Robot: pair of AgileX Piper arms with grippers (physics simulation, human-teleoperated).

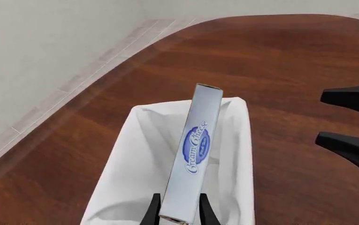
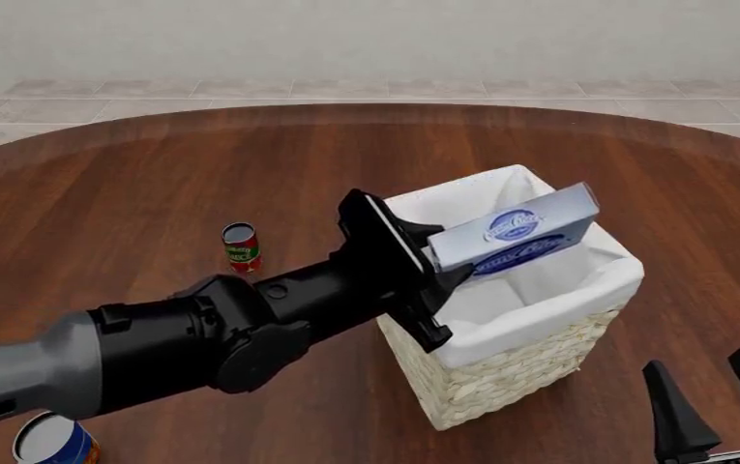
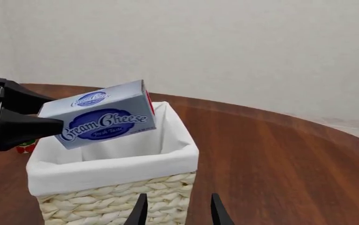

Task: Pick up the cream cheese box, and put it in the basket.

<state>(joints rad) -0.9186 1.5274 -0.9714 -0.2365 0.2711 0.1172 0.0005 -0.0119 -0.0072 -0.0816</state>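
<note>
The pickup is done: the left end effector (image 2: pixel 437 259) pinches the flat pale blue-white cream cheese box (image 2: pixel 515 232) by one end, holding it tilted above the open top of the tall woven wicker basket (image 2: pixel 524 372) with its white cloth lining. From the basket's centre, the box seems to hang slightly toward 11 o'clock. Lowering and release remain. The right end effector (image 2: pixel 712 401), spread and empty, waits at the basket's 4 o'clock on the worktop (image 2: pixel 150 184).
</note>
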